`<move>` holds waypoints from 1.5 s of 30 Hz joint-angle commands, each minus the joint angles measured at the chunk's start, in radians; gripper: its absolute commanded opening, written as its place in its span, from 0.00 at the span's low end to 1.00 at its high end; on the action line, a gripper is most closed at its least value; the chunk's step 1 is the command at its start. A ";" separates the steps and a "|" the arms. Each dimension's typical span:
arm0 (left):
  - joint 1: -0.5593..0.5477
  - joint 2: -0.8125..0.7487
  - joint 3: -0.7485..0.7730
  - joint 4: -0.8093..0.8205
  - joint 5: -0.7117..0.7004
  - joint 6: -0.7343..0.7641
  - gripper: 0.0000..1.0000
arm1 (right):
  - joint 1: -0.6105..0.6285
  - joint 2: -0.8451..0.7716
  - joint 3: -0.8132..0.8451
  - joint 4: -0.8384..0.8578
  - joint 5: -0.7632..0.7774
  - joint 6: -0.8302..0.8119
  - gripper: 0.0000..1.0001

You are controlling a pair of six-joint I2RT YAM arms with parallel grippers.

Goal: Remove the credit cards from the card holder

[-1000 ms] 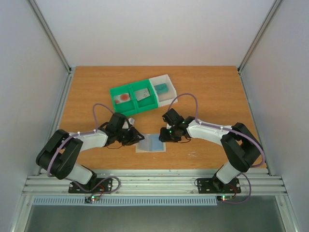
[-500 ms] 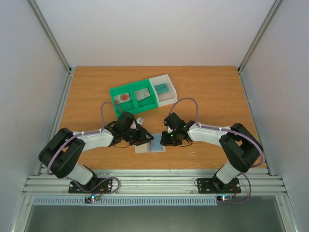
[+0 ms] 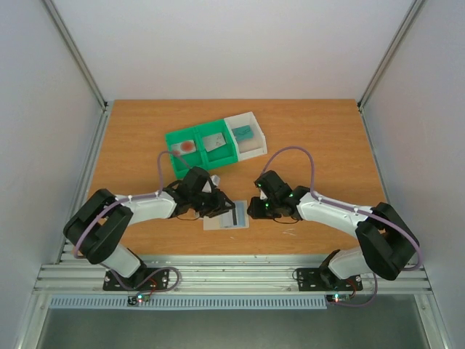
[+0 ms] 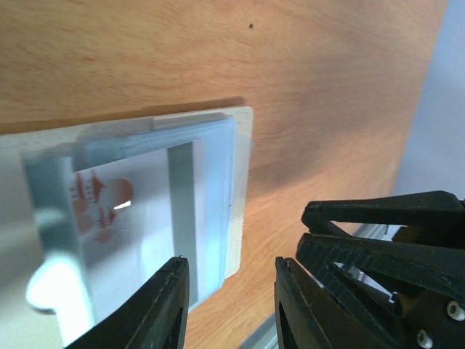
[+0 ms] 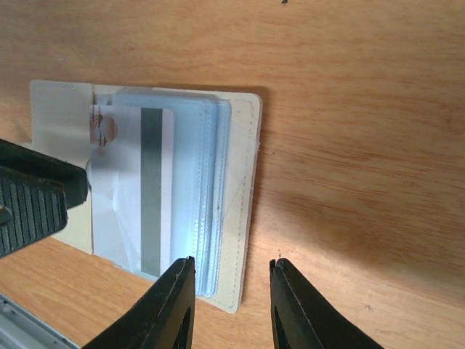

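Grey credit card (image 5: 138, 182) is now showing in the card holder (image 5: 247, 182) — left pincer (image 4: 231, 263), right pincer (image 5: 232, 263) hovering released — extraction beginning.

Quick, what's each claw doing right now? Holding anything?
Left claw: open, holding nothing.
Right claw: open, holding nothing; a corner of the card holder shows between its fingers.

Top cam overhead; wrist cams close-up

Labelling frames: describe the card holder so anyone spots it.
On the brown wooden table, look between the left tool and right tool. The pale beige sleeve holding cards lies there; unlike the green walled tray beyond it, it is flat.
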 commanded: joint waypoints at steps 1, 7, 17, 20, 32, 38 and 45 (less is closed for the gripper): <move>0.013 -0.053 0.029 -0.116 -0.088 0.060 0.34 | -0.003 -0.002 0.016 0.034 -0.056 0.013 0.27; 0.057 -0.063 -0.004 -0.130 -0.081 0.079 0.34 | -0.003 0.039 0.045 0.069 -0.108 0.034 0.25; 0.073 -0.005 -0.031 -0.037 -0.039 0.076 0.31 | -0.003 0.125 0.105 0.069 -0.152 0.024 0.22; 0.073 0.014 -0.027 -0.035 -0.040 0.077 0.30 | -0.003 0.149 0.115 0.076 -0.171 0.034 0.21; 0.074 0.091 -0.052 0.075 -0.006 0.046 0.30 | -0.002 0.230 0.127 0.056 -0.158 0.028 0.20; 0.073 0.103 -0.052 0.096 0.004 0.041 0.21 | -0.001 0.239 0.103 0.046 -0.122 0.027 0.19; 0.073 0.102 -0.050 0.093 0.003 0.042 0.07 | -0.001 0.267 0.103 0.042 -0.115 0.020 0.15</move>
